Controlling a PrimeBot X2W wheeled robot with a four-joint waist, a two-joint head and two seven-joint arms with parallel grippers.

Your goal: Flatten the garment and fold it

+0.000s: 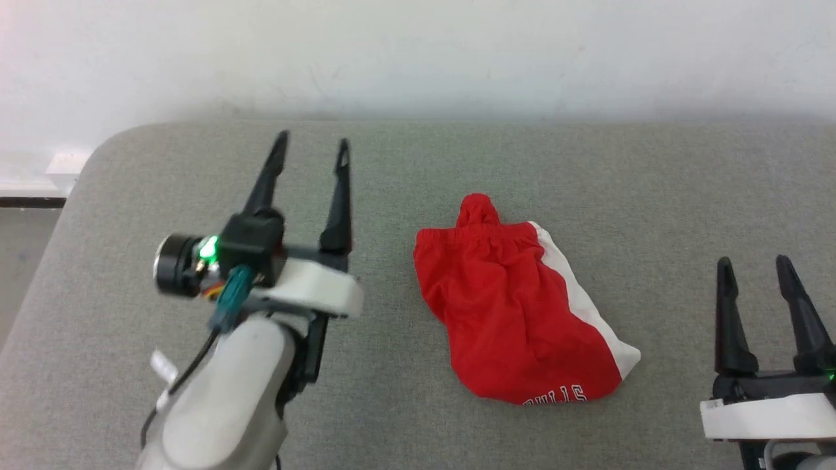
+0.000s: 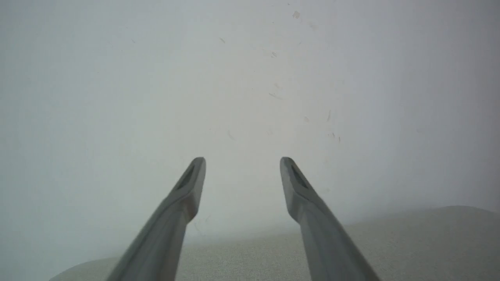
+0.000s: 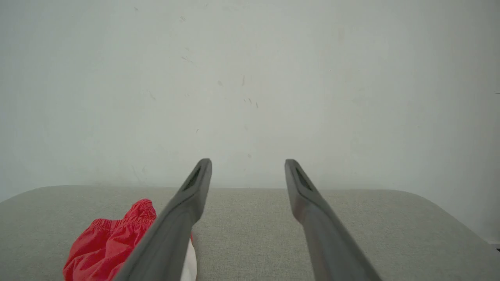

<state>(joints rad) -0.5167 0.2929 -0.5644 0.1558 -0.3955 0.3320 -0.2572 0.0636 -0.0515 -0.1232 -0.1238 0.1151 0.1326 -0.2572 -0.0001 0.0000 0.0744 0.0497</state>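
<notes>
Our left gripper point(image 1: 312, 142) and right gripper point(image 1: 754, 264) stand wide open and empty. The garment point(image 1: 503, 307) lies bunched between them on the grey table point(image 1: 653, 170), touching neither. To flatten it well, we judge, each should pinch the corner nearest it, then both draw apart evenly.

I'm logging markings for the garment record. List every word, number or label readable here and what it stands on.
"ULLS": white letters edged black, on the near hem of the small red soft-fabric shorts with a white side stripe; the fold cuts them off, so anything before them cannot be read.
No text on the grey fabric tabletop or the pale wall.
</notes>
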